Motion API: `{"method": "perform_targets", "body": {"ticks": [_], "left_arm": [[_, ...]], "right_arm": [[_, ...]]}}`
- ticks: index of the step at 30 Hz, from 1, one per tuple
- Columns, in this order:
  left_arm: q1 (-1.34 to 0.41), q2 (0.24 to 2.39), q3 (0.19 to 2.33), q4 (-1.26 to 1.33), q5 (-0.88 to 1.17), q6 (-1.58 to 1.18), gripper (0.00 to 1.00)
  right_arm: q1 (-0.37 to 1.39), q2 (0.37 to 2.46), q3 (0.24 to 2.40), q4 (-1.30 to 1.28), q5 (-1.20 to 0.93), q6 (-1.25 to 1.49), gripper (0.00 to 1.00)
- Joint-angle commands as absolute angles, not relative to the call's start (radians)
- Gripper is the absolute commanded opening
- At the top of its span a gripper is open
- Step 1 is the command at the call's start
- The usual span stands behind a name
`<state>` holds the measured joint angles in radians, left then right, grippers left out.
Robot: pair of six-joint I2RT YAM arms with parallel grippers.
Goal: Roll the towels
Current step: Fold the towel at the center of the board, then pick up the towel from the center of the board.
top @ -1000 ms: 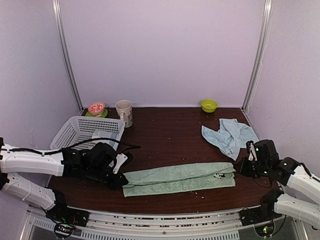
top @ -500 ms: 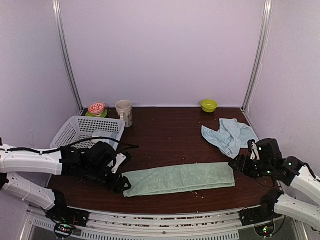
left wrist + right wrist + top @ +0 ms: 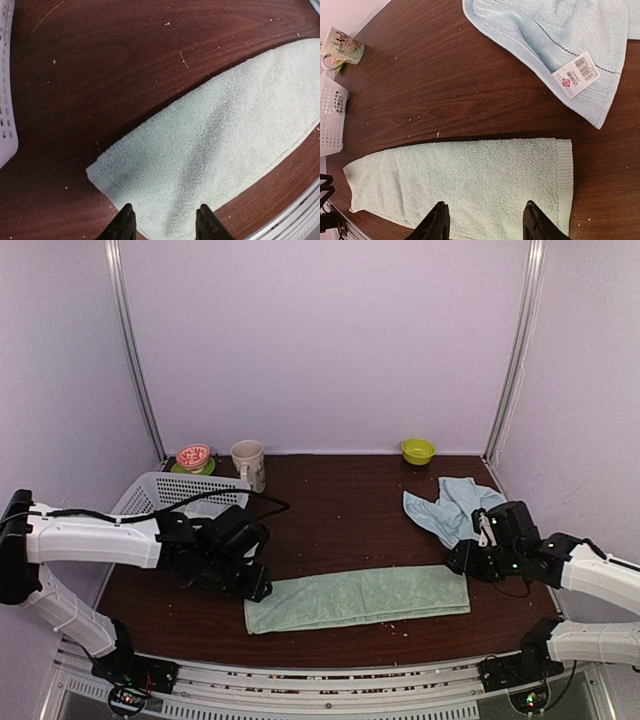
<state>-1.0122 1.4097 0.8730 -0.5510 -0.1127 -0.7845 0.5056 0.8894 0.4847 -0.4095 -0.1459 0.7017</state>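
Green towel [image 3: 357, 597] lies flat as a long strip just right of the basket [image 3: 150, 498], prob ready for rolling, so I've L claw [image 3: 165, 210] over its basket-side end and R claw [image 3: 485, 205] over the far end, both part-open, empty (blue towel [image 3: 460, 508] bunched beyond).

A wide stretch of bare surface [image 3: 340, 515] is left open between the mint towel [image 3: 358, 598] at the near edge and the mug [image 3: 248, 464] and green bowl [image 3: 418, 450] at the back. The left side is taken up by the white basket [image 3: 165, 502], the right by the crumpled blue towel [image 3: 458, 508] just beyond the right claw [image 3: 458, 562].
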Motion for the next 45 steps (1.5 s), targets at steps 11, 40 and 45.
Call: {"method": "perform_targets", "body": {"ticks": [11, 40, 45], "left_arm": [[-0.906, 1.643, 0.945, -0.534, -0.081, -0.788, 0.08], [-0.735, 1.852, 1.106, -0.584, -0.109, -0.661, 0.00], [-0.733, 1.871, 1.105, -0.587, -0.112, -0.657, 0.00]], "right_arm": [[0.605, 1.015, 0.469, -0.319, -0.123, 0.719, 0.48], [0.746, 1.303, 0.505, -0.583, -0.147, 0.634, 0.35], [0.798, 1.296, 0.512, -0.649, -0.178, 0.640, 0.35]]}}
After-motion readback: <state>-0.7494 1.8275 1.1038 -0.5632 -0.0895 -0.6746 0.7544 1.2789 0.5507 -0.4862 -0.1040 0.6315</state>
